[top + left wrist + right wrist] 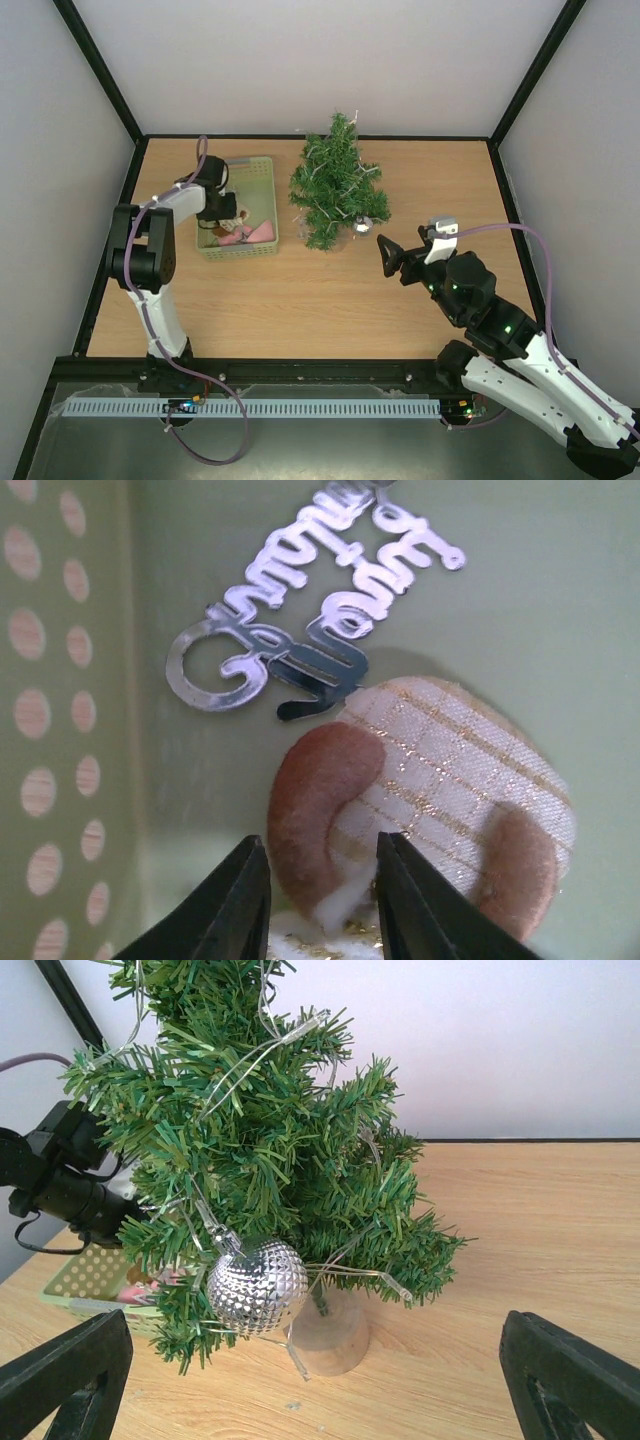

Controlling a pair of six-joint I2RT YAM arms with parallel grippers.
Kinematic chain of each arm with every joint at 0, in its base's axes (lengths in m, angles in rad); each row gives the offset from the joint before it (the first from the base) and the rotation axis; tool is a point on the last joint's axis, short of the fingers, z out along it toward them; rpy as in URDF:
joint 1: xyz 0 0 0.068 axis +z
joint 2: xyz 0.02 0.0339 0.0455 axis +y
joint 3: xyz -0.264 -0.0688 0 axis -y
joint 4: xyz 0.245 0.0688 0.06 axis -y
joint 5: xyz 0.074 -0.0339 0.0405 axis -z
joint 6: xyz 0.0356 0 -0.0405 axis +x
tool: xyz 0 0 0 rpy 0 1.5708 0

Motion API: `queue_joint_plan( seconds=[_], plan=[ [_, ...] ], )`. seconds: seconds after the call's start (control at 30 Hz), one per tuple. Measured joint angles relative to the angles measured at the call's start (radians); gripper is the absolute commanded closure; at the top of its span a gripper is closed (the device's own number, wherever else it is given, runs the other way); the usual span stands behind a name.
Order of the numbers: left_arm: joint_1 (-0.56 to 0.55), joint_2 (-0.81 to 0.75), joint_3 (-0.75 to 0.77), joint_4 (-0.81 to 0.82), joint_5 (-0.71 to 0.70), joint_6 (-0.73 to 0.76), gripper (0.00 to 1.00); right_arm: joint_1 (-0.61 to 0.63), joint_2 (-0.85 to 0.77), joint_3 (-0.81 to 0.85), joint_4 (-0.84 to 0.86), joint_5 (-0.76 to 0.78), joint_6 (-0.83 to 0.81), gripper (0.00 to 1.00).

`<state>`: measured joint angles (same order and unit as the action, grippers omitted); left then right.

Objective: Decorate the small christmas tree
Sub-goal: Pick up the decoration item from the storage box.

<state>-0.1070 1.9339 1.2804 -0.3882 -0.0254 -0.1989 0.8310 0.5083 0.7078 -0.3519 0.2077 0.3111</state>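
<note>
L claw was down in the green basket, jaws narrowed, pinching the brown lobe of a cream-and-brown fabric ornament. A silver script tag lay just beside it. The tree stood upright at back-centre of the surface, just right of the basket, with a silver ball hanging low. R claw faced it, jaws wide apart, holding nothing.

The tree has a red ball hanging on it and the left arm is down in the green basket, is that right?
Not quite: the ball hanging on the small christmas tree is silver, not red, as the right wrist view shows. The left gripper is down in the green basket.
</note>
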Motion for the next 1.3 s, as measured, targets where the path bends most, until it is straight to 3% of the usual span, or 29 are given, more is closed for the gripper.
queue_joint_plan(
  seconds=[0.07,0.13,0.43,0.93,1.3],
  plan=[
    [0.000,0.009,0.000,0.000,0.000,0.000,0.94,0.000,0.006,0.000,0.005,0.003,-0.002,0.02],
    [0.000,0.013,0.003,-0.001,0.002,0.013,0.97,0.000,0.012,0.000,0.011,0.005,-0.002,0.02],
    [0.000,-0.046,0.015,-0.020,0.031,0.036,0.98,0.000,0.031,-0.019,0.036,0.007,-0.002,0.02],
    [-0.014,-0.418,-0.051,-0.017,0.132,0.064,0.98,0.000,0.013,-0.076,0.061,0.019,-0.010,0.02],
    [-0.219,-0.793,-0.207,-0.040,0.278,0.178,0.98,0.000,-0.039,0.055,0.010,-0.080,-0.098,0.00]
  ],
)
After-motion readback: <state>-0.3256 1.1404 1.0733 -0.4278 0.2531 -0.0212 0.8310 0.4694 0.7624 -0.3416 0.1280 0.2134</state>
